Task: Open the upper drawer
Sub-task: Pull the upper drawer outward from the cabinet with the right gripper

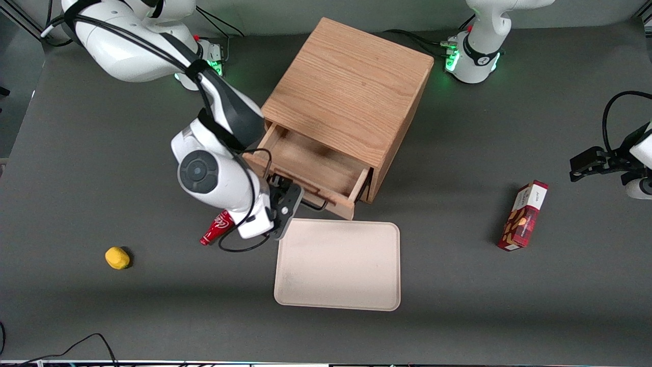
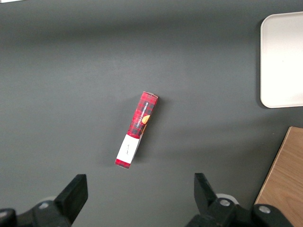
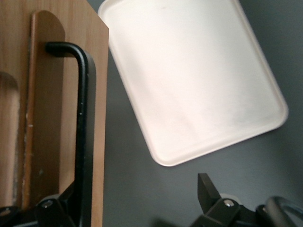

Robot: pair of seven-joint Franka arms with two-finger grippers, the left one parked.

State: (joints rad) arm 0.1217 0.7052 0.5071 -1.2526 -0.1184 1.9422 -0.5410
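The light oak cabinet (image 1: 351, 86) stands mid-table. Its upper drawer (image 1: 310, 163) is pulled partly out, and its bare wooden inside shows. The thin black wire handle (image 1: 315, 205) is on the drawer front that faces the front camera. My right gripper (image 1: 285, 198) is at that handle's end nearer the working arm, and it is open. In the right wrist view the handle (image 3: 81, 118) runs along the drawer front (image 3: 47, 94) close by one finger (image 3: 59, 205). The other finger (image 3: 208, 189) hangs apart over bare table. The lower drawer is hidden.
A pale tray (image 1: 338, 265) lies just in front of the drawer and also shows in the right wrist view (image 3: 194, 80). A small red bottle (image 1: 216, 228) lies under my wrist. A yellow lump (image 1: 117, 257) lies toward the working arm's end. A red box (image 1: 523, 215) lies toward the parked arm's end.
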